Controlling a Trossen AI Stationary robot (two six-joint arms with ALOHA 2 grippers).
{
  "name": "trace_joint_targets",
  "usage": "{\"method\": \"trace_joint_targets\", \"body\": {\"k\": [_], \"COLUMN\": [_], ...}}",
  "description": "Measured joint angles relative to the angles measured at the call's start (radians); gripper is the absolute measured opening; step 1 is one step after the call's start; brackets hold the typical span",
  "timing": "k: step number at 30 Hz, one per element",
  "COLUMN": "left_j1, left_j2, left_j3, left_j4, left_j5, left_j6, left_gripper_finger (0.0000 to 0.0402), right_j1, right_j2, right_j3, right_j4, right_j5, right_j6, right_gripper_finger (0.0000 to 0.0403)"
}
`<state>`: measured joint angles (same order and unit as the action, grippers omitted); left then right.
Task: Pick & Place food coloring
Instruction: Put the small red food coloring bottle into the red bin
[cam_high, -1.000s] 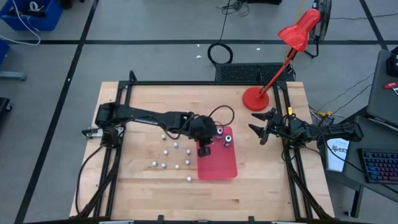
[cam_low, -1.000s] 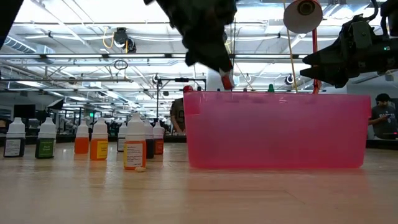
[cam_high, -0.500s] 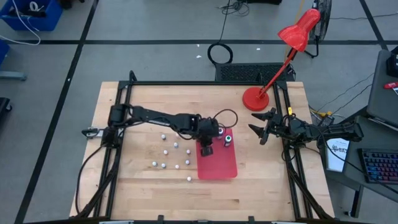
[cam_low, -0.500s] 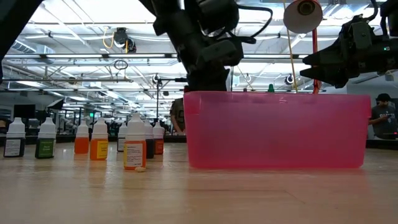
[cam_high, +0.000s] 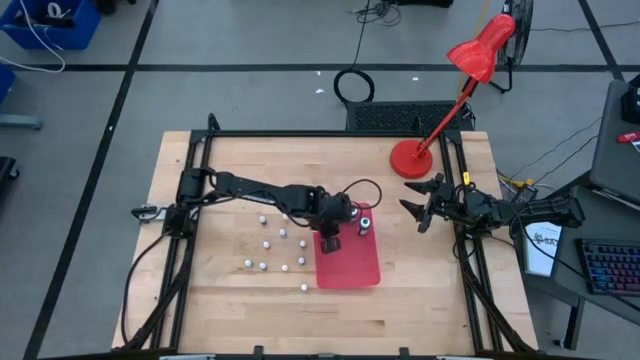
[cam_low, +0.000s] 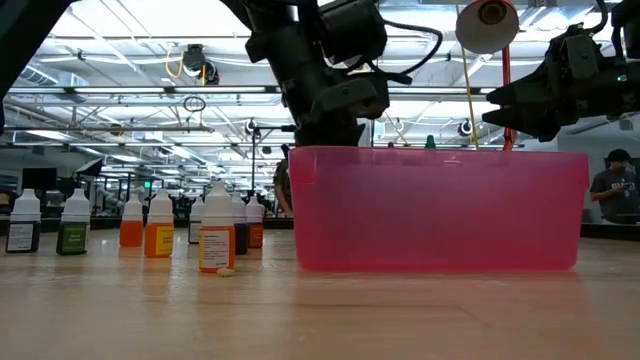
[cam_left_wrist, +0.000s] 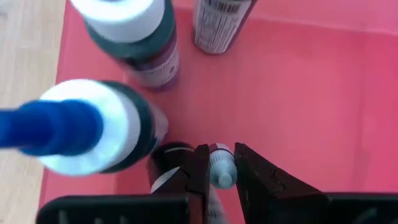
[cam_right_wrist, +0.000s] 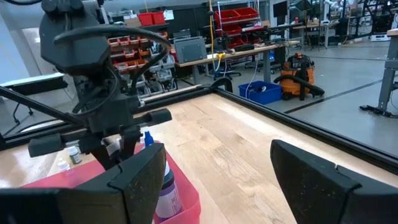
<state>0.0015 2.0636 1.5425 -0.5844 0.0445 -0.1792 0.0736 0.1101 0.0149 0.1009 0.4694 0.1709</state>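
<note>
The wooden worktop (cam_high: 230, 300) carries a red tray (cam_high: 349, 262) directly under the left tool (cam_high: 330, 238), whose fingers close on a small food coloring bottle (cam_left_wrist: 221, 169) inside the tray. On the bare wood just beside that tool, on the side away from the right tool (cam_high: 422, 213), a scatter of white-capped food coloring bottles (cam_high: 266, 243) stands upright. Beyond the right tool, near the worktop's far edge, sits the round base of a red lamp (cam_high: 408, 158).
</note>
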Motion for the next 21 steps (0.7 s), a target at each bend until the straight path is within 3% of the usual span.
{"method": "trace_joint_targets", "body": {"k": [21], "left_j1": [0.015], "left_j2": [0.000], "left_j3": [0.000], "left_j4": [-0.071], "left_j5": [-0.046], "left_j6": [-0.041], "left_gripper_finger": [0.0055], "right_j1": [0.000], "right_j2": [0.000], "right_j3": [0.000], "right_j4": [0.000], "right_j5": [0.000], "right_j6": [0.000], "right_gripper_finger": [0.0279]}}
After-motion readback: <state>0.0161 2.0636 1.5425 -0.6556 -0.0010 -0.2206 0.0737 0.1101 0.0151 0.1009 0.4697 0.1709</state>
